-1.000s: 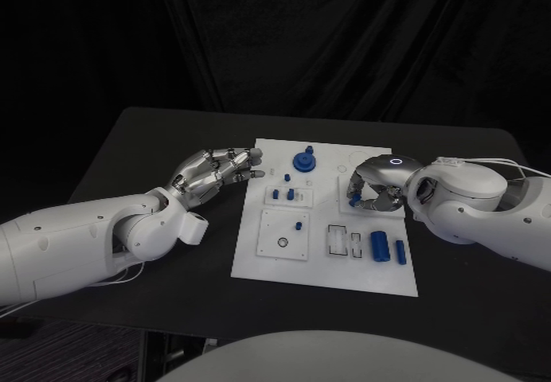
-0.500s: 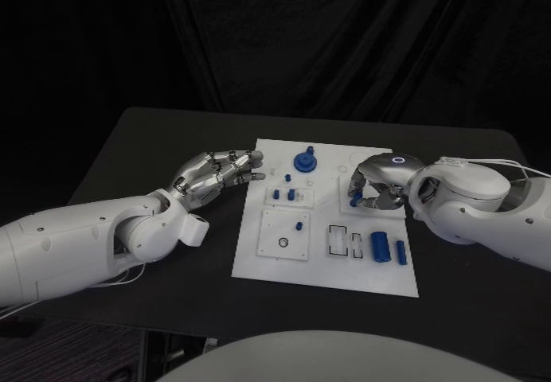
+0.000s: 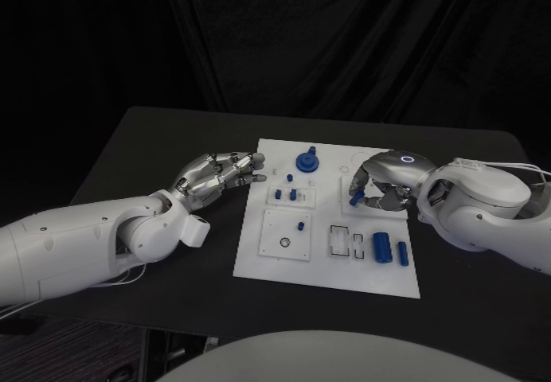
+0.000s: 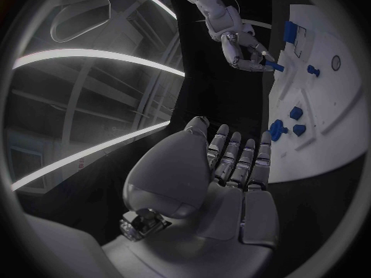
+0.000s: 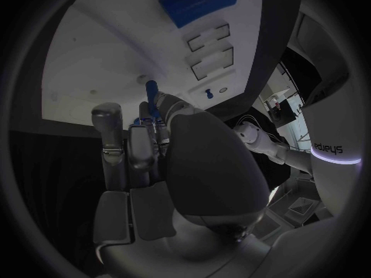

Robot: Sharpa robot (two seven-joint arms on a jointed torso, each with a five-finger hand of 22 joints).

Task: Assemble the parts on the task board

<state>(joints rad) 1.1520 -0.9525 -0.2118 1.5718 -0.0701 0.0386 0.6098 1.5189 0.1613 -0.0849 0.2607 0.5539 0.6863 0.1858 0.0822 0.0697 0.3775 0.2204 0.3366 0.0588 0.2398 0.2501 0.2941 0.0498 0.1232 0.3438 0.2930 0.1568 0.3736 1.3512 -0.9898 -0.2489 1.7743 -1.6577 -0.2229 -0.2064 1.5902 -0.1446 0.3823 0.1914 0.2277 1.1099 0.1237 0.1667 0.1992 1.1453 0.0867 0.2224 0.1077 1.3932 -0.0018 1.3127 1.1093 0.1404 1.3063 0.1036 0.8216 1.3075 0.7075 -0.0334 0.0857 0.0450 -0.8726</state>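
Nearest on the task board (image 3: 259, 267), two blue bars (image 3: 380, 244) are seen lying side by side, next to two empty slots (image 3: 338, 239). A little further in, a square white plate (image 3: 285, 233) is seen with a dark ring and a small blue peg (image 3: 299, 226) on it.

Further back, the left hand (image 3: 218, 177) is held just beside the board's left edge. Its fingers are spread a little and nothing is held in it. In the left wrist view the fingers (image 4: 240, 157) are seen stretched toward the board.

On the other side, the right hand (image 3: 379, 189) is held over the board's right part. A small blue pin (image 3: 356, 196) is pinched between its fingers, and the other fingers are curled in. In the right wrist view the pin (image 5: 152, 96) is seen poking out past the fingertips, close to the white board (image 5: 101, 55). Whether it touches the board cannot be told.

Furthest back, a round blue knob (image 3: 306, 161) is seen standing near the board's far edge.
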